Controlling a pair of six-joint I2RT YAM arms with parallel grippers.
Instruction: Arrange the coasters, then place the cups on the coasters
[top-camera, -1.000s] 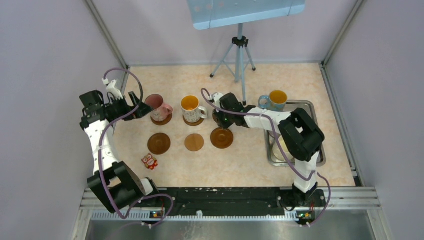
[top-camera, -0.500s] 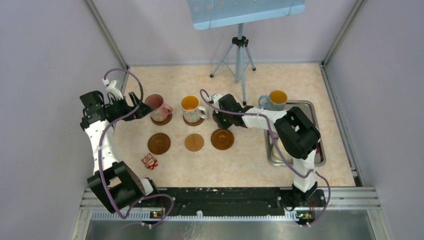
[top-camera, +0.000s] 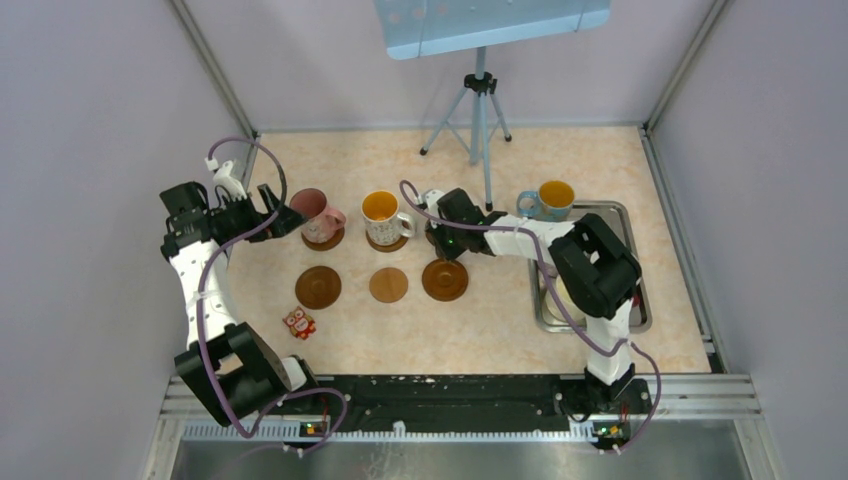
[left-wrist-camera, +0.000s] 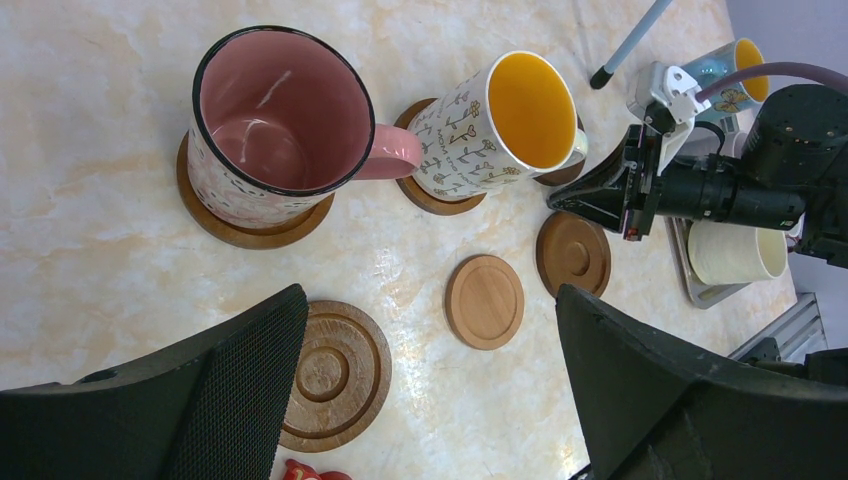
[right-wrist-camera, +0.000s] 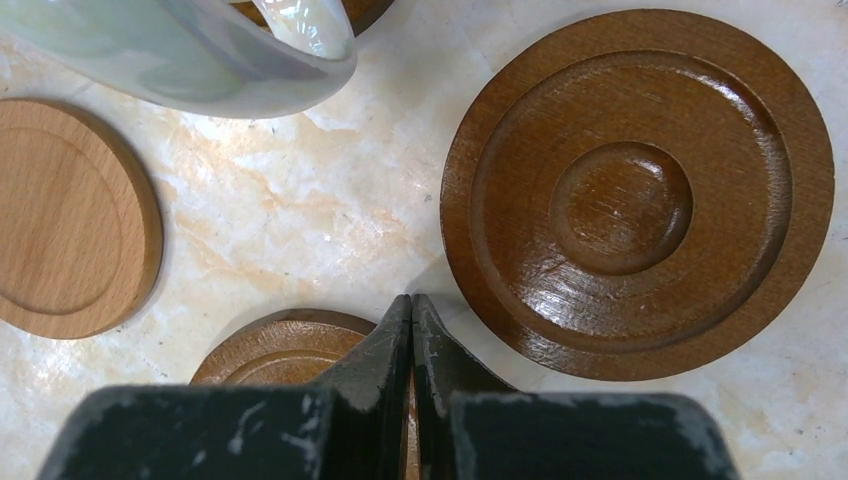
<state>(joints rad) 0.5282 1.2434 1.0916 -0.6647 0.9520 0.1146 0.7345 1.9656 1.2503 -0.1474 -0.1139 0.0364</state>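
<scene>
A pink cup (top-camera: 316, 211) and a white-patterned cup (top-camera: 381, 209) with an orange inside each stand on a dark coaster. A blue cup (top-camera: 549, 198) stands by the tray. In the front row lie a dark coaster (top-camera: 318, 287), a lighter coaster (top-camera: 388, 284) and another dark coaster (top-camera: 444, 279). My right gripper (right-wrist-camera: 412, 303) is shut, its tips together between the front-right dark coaster and one more dark coaster (right-wrist-camera: 265, 352) just right of the white-patterned cup. My left gripper (left-wrist-camera: 430, 380) hangs open left of the pink cup, with nothing between its fingers. A cream cup (left-wrist-camera: 733, 252) sits in the tray.
A steel tray (top-camera: 600, 209) lies at the right, partly under my right arm. A small red owl figure (top-camera: 298, 322) stands near the front left. A tripod (top-camera: 480, 112) stands at the back middle, one foot close behind my right gripper.
My right gripper's fingers have closed the last little way. My right arm has moved a little, and the front-right dark coaster has slid slightly to the front; my left arm, the cups and the other coasters have stayed put.
</scene>
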